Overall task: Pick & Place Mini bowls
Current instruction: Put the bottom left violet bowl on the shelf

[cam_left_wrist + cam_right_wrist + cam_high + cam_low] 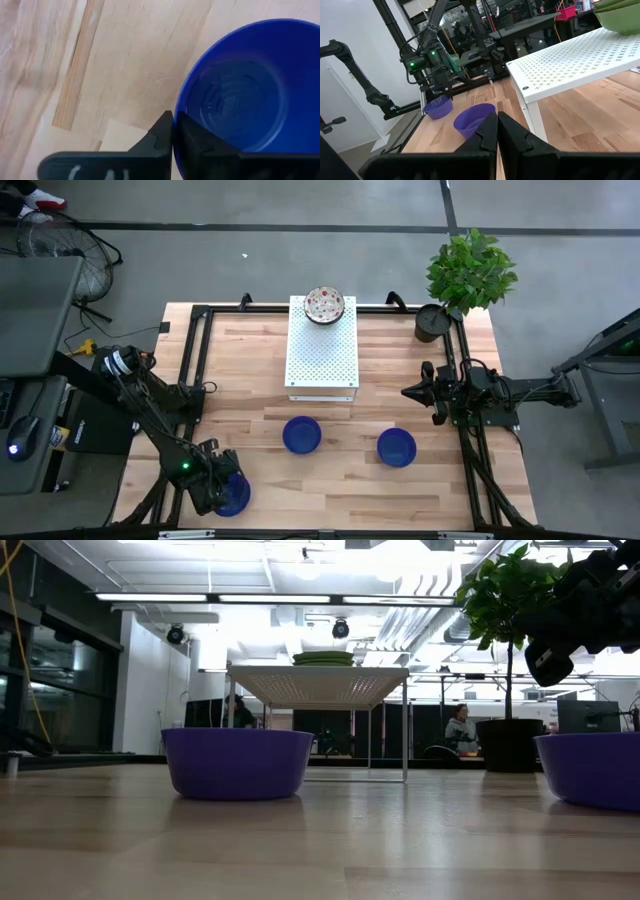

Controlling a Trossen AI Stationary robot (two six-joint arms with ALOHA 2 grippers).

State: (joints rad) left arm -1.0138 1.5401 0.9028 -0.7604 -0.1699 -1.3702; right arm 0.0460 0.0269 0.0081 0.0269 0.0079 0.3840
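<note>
the left tool is pinching the rim of a blue bowl at the desk's near left corner, well away from the white rack. in the left wrist view its two fingers sit pressed together on the bowl's wall, one inside and one outside. two more blue bowls lie on the desk just in front of the rack: one near the rack's front edge, the other further right of it. a speckled white bowl sits on top of the rack at its far end. the right tool, pressed together and holding nothing, hangs to the right of the rack, above the desk. a potted plant stands beyond the rack's right side at the desk's far right corner. in the low view a person sits in the room behind the rack.
</note>
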